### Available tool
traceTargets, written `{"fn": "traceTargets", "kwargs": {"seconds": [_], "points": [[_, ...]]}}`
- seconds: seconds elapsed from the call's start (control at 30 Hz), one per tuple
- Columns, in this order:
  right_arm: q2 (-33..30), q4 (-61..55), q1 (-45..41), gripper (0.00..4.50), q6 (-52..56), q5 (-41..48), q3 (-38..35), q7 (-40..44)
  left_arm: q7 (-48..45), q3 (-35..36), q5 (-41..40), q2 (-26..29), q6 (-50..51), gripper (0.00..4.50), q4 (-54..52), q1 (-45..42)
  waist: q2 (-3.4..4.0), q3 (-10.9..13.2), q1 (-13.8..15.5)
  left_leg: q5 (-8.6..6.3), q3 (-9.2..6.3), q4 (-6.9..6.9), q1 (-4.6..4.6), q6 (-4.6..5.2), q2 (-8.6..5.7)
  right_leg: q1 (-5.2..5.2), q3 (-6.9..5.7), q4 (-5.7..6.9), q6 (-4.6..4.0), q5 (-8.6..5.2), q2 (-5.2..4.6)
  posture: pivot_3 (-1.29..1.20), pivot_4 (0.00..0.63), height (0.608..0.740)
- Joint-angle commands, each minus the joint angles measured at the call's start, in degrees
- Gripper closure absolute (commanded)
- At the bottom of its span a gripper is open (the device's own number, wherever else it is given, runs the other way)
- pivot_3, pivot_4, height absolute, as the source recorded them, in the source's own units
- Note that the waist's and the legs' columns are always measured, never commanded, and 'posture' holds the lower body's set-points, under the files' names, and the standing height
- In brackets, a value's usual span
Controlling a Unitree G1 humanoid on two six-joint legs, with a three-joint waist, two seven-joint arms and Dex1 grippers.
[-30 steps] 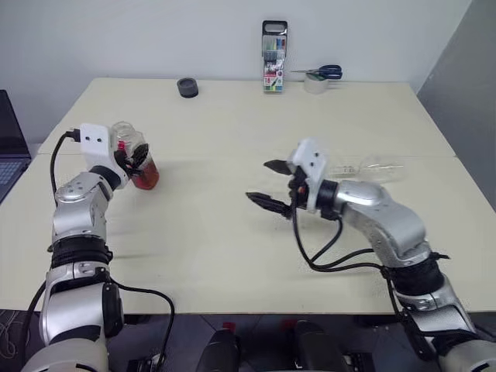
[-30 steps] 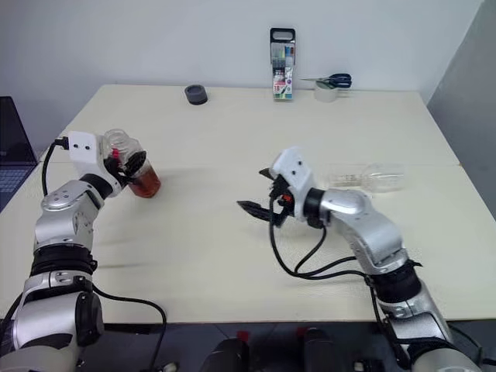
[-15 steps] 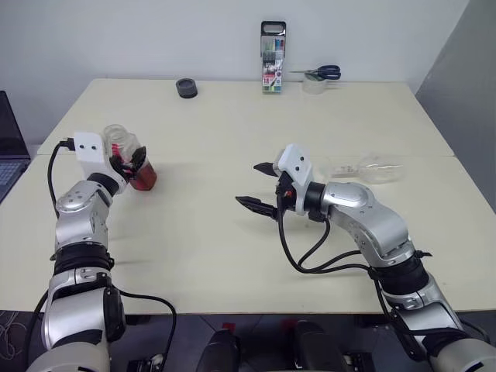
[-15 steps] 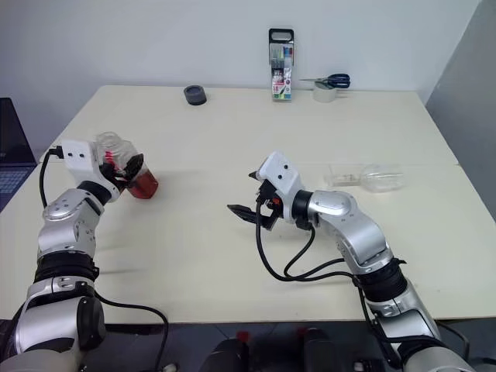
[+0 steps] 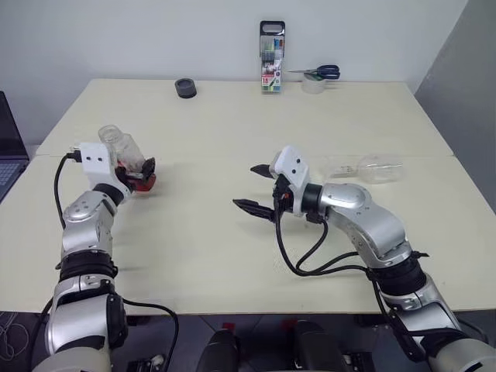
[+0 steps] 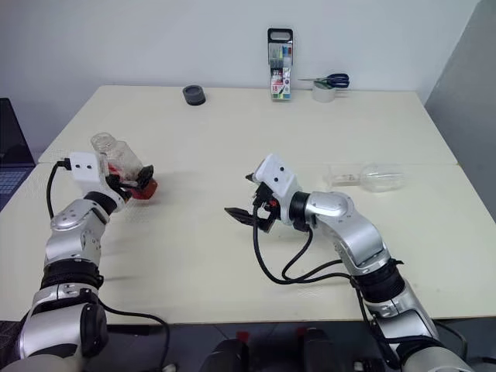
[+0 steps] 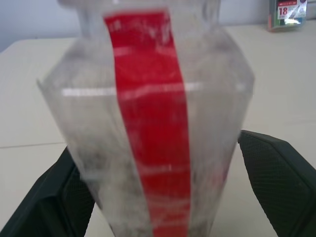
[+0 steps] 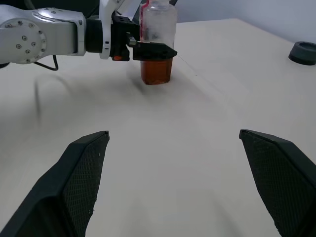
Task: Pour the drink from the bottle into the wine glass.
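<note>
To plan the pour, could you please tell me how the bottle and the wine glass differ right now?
The bottle stands upright on the table; the wine glass lies on its side. The bottle holds reddish-brown drink at its bottom; the wine glass looks empty. Both are clear.

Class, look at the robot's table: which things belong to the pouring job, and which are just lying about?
For the job: bottle standing between the open left gripper fingers; drink in its lower part; wine glass lying on its side behind the open right gripper.

Lying about: pen pack, scissors on a tape roll, dark round thing, laptop.
</note>
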Motion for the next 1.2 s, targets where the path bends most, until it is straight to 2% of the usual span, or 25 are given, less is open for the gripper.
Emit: {"fn": "traceTargets", "kwargs": {"seconds": [0.03,0.33,0.5,0.73,0.93,1.07,1.2], "points": [[-0.1,-0.9,1.2,0.0,-3.9,-2.5,0.8,-0.7,1.3,0.1,0.6,-0.2,-2.2,0.03,-3.1,1.8,0.0,0.0,0.0,0.0,0.0,0.0,0.0,0.0,0.0,0.0,0.0,0.0,0.0,0.0,0.0,0.0,0.15,0.74],[-0.7,-2.7,6.4,0.0,-6.7,-5.7,1.0,-1.2,3.4,0.9,0.5,-2.0,-3.7,0.03,-7.5,8.2,-0.02,0.0,0.0,0.0,0.02,-0.01,0.0,0.01,0.0,0.0,0.02,0.0,0.0,0.0,-0.02,0.0,0.15,0.74],[-2.3,-6.6,10.7,0.0,-4.8,-4.4,-1.6,-1.1,5.0,-0.1,1.6,-2.9,-2.1,0.03,-18.4,17.6,-0.02,0.0,0.1,-0.02,0.0,-0.07,0.02,0.02,0.03,0.0,0.03,-0.01,0.0,0.0,-0.06,0.0,0.15,0.74],[-1.4,-18.1,21.5,0.0,6.3,2.8,-11.9,-7.0,-0.3,-4.9,-1.1,-4.9,3.9,0.03,-36.1,30.5,-0.02,0.0,0.5,-0.11,0.0,-0.15,0.06,0.18,0.1,0.05,0.06,-0.05,0.0,0.0,-0.1,0.0,0.15,0.74],[8.5,-21.2,25.9,0.0,17.9,11.5,-24.6,-18.9,-10.4,-12.9,-4.0,-5.4,7.9,0.03,-44.0,28.9,-0.01,0.0,1.4,-0.1,0.06,-0.14,0.11,0.18,0.03,0.13,0.05,-0.04,0.01,-0.01,0.01,0.0,0.15,0.74],[19.4,-17.3,21.7,0.0,22.6,19.5,-37.6,-30.3,-18.9,-16.7,-4.8,-3.5,7.7,0.03,-43.8,22.7,0.0,0.0,1.3,-0.08,0.08,-0.19,0.18,0.15,0.09,0.13,0.05,-0.02,0.01,-0.01,0.12,0.0,0.15,0.74],[23.9,-12.5,18.1,0.0,21.6,22.3,-43.4,-37.0,-24.8,-17.9,-6.7,-3.0,9.2,0.03,-41.3,17.2,0.06,-0.1,0.9,-0.08,0.17,-0.27,0.24,0.15,0.11,0.11,0.12,0.0,0.0,-0.01,0.15,0.0,0.15,0.74]]}}
